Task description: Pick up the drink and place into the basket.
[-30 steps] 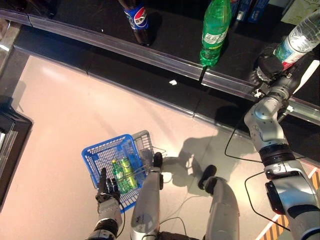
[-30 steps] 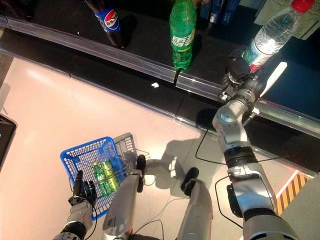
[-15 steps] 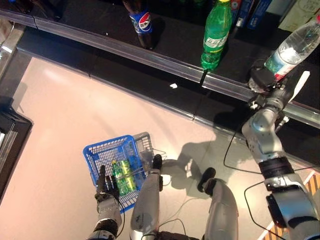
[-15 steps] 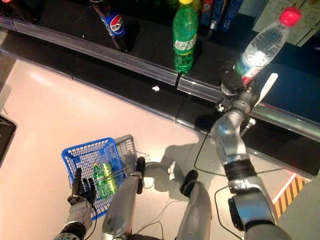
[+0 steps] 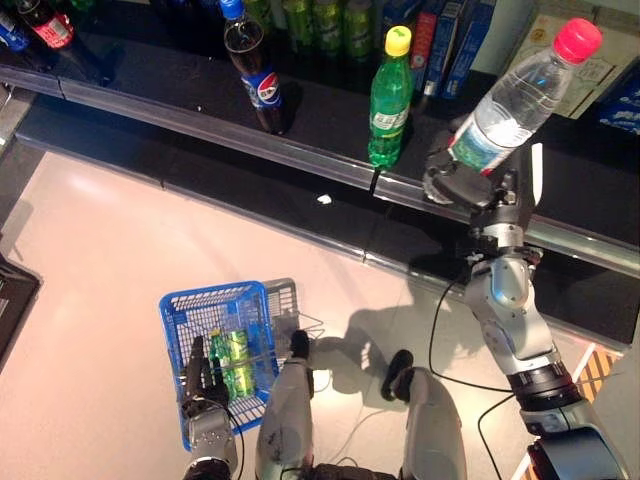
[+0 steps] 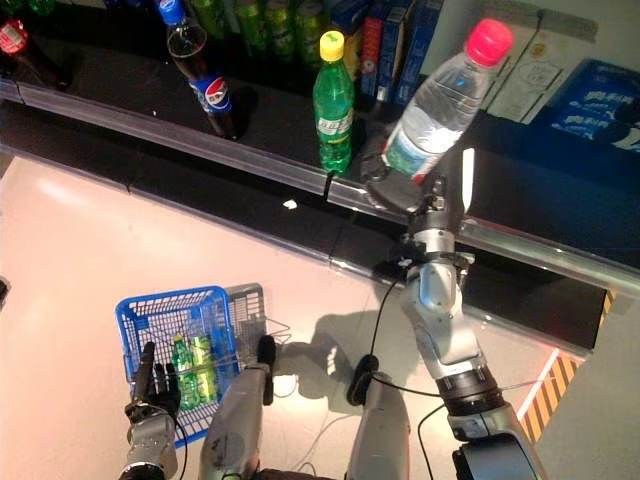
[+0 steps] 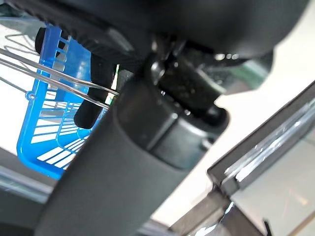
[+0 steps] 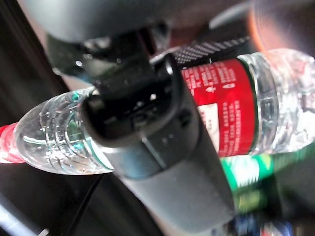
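My right hand (image 5: 462,185) is shut on a clear water bottle (image 5: 515,97) with a pink cap and holds it tilted above the front edge of the black shelf (image 5: 150,85). The right wrist view shows its thumb (image 8: 147,147) curled across the bottle (image 8: 246,113) and its red label. My left hand (image 5: 203,385) is shut on the thin wire handles (image 7: 44,73) of the blue basket (image 5: 205,305), which hangs low at the left above the floor. Green drinks (image 5: 232,360) lie inside the basket.
On the shelf stand a green bottle with a yellow cap (image 5: 389,100), a dark cola bottle (image 5: 254,75), green cans (image 5: 325,20) and boxes (image 5: 450,45) behind. A silver rail (image 5: 300,150) runs along the shelf front. A dark unit (image 5: 12,300) is at the far left.
The camera view has shifted, bringing more of the shelf into sight. My right hand has lifted the water bottle up and drawn it left, off the shelf. The blue basket hangs as before.
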Available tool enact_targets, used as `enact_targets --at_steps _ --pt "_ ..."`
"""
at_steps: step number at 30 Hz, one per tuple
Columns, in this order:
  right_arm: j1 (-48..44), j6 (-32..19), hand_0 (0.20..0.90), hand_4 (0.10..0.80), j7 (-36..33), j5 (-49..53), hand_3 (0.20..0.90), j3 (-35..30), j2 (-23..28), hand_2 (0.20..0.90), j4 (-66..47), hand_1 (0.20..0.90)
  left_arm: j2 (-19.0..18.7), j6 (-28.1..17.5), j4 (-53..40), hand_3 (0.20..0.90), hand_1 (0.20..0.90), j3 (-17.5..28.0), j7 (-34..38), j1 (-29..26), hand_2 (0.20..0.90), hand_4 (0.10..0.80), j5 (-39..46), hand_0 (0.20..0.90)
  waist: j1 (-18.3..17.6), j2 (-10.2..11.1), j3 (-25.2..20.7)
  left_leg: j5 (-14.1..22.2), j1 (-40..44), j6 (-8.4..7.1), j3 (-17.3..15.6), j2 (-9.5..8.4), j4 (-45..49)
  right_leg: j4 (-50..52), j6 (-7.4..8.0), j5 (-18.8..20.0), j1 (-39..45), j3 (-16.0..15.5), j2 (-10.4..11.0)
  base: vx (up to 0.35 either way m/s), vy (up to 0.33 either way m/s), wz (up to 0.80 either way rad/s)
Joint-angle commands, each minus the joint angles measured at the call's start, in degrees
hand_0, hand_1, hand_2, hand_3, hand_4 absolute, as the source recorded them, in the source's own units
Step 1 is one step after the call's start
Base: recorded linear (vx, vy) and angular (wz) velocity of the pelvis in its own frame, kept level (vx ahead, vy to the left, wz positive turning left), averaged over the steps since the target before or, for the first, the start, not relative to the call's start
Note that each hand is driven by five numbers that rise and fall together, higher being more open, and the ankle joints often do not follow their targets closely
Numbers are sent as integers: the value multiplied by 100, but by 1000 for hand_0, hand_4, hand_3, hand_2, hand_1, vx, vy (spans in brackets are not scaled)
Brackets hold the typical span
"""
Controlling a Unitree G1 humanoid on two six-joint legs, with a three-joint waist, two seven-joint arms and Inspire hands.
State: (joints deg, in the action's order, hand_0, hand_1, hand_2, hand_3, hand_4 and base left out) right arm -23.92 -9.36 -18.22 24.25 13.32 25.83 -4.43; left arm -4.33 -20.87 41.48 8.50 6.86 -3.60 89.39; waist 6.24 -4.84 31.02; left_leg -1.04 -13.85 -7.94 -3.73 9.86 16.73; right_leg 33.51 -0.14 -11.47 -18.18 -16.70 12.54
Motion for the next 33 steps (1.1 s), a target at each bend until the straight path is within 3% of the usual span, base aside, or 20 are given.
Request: enact_targets --at_steps 1,9,16,25,33 --pt "-426 -358 300 100 724 -16 200 356 -304 300 -1329 300 -650 -738 -1751 200 300 154 -1190 271 300 100 -994 300 48 138 -772 -791 -48 14 -20 -15 336 -728 -17 53 1098 -26 54 20 10 5" --pt "-331 -181 300 100 902 187 200 1345 -641 300 -1376 300 -908 -631 -3057 200 300 -335 -1486 559 300 100 -1891 300 399 83 -717 -737 32 43 195 -136 201 -787 39 80 1334 -231 152 8 14 19" --pt "-609 -103 300 100 346 47 200 1980 -955 300 -1086 300 -1235 -263 -4178 200 300 -773 -1572 558 300 100 -2179 300 782 44 -628 -667 20 70 450 -318 115 -956 118 174 1561 -508 232 9 -14 22" --pt "-1021 12 300 100 -89 44 200 2239 -1314 300 -292 300 -1527 166 -5190 200 300 -1109 -1799 496 300 100 -2187 300 1177 -44 -451 -498 -91 129 740 -578 185 -928 197 217 1691 -851 412 12 -20 22" --pt "-1240 95 300 100 -322 280 200 2432 -1661 300 620 300 -1741 465 -5866 200 300 -1363 -2702 281 300 100 -2049 300 1453 -90 -346 -392 -193 182 953 -761 162 -987 280 307 1733 -1084 511 10 -26 23"
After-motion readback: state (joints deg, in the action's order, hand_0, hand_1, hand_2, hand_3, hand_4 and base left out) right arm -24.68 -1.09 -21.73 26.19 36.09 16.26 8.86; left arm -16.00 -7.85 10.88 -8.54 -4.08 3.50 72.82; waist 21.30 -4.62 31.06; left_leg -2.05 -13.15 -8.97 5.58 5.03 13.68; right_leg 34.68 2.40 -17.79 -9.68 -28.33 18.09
